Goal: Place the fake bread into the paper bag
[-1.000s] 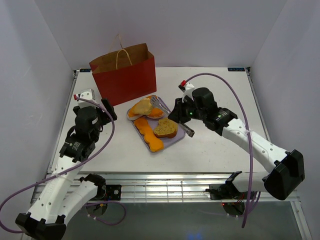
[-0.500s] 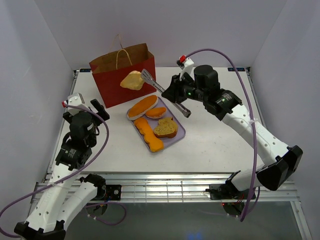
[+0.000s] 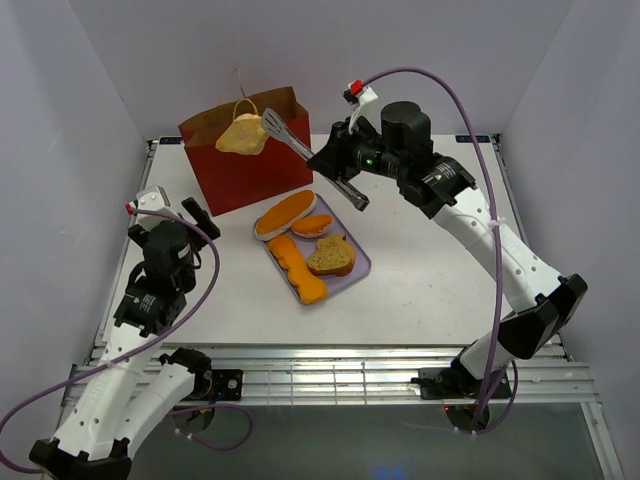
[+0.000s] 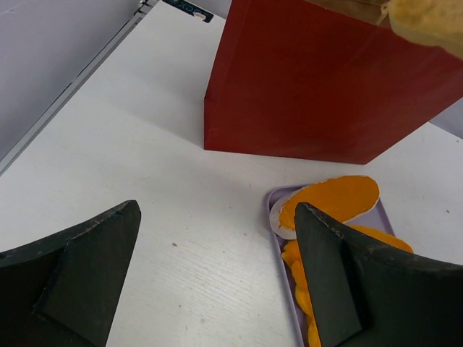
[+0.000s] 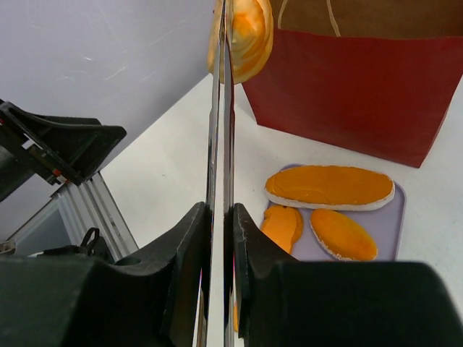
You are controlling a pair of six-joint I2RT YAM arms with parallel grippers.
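Note:
A golden piece of fake bread (image 3: 240, 135) hangs pinched in the tips of long metal tongs (image 3: 300, 150), near the front rim of the red paper bag (image 3: 250, 168). My right gripper (image 3: 338, 165) is shut on the tongs' handles (image 5: 221, 108); the right wrist view shows that bread (image 5: 242, 32) against the bag (image 5: 362, 94). More fake bread lies on the lavender tray (image 3: 358, 268): a long loaf (image 3: 287, 213), a small oval roll (image 3: 313, 224), a brown-crusted slice (image 3: 331, 256) and orange pieces (image 3: 297, 268). My left gripper (image 3: 175, 207) stands open and empty, left of the tray and in front of the bag.
The bag stands at the back left of the white table, its tan handle (image 3: 240, 110) sticking up. In the left wrist view the bag's red wall (image 4: 325, 87) and the tray's rim (image 4: 278, 238) lie ahead of my open fingers (image 4: 87, 253). Walls close in both sides.
My right arm has lifted the tongs with the bread piece off the tray and carried it up and left toward the bag. My left arm pulled back to the left.

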